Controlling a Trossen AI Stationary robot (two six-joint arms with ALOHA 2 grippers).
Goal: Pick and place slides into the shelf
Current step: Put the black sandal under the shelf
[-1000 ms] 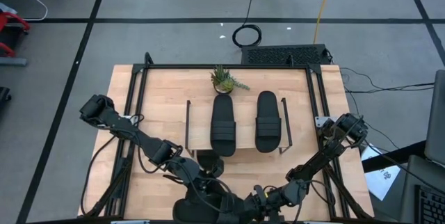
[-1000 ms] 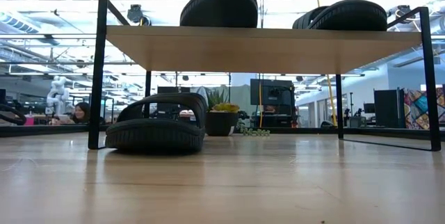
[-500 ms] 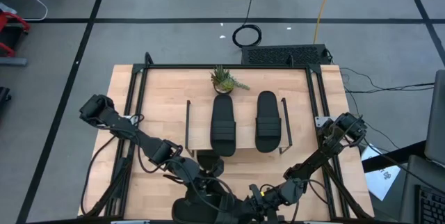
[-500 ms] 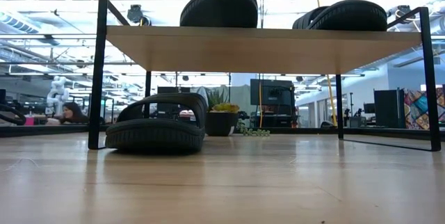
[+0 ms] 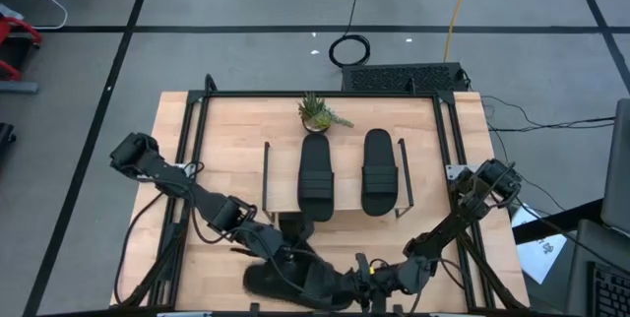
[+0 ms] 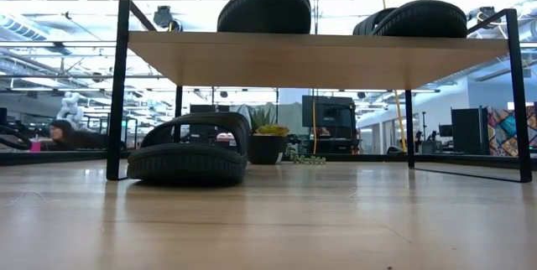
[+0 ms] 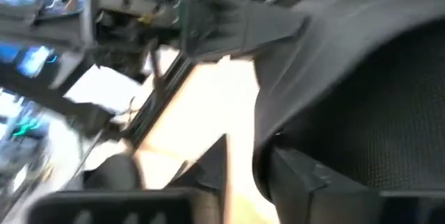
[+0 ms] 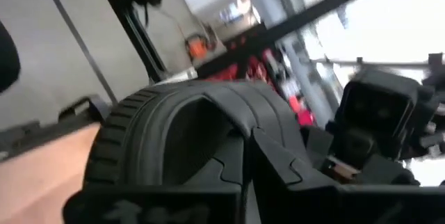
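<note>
At the near counter edge: the fourth slide (image 5: 285, 283) lies between both grippers, well short of the shelf (image 5: 285, 194).
Right gripper (image 5: 359, 276): reaches in from the right; the right wrist view shows its fingers (image 8: 278, 165) clamped together on the slide's strap (image 8: 229, 123).
Left gripper (image 5: 266, 250): sits at the slide's left end; in the left wrist view one finger (image 7: 306, 182) lies against the sole, and the fingers are slightly apart.
Shelf top: two slides (image 5: 315, 174) (image 5: 378, 171) lie side by side, heels toward the potted plant (image 5: 317, 112).
Under the shelf: a third slide (image 6: 189, 148) rests on the counter (image 6: 268, 220) at the left end; the space to its right looks free.
Step in hand (judgement): securing and lifting the last slide.
Doing it well (judgement): keep the strap grip firm, let the left side release cleanly, carry the slide low and level, and enter the free bay squarely, clear of the black end frame (image 6: 518, 94).
</note>
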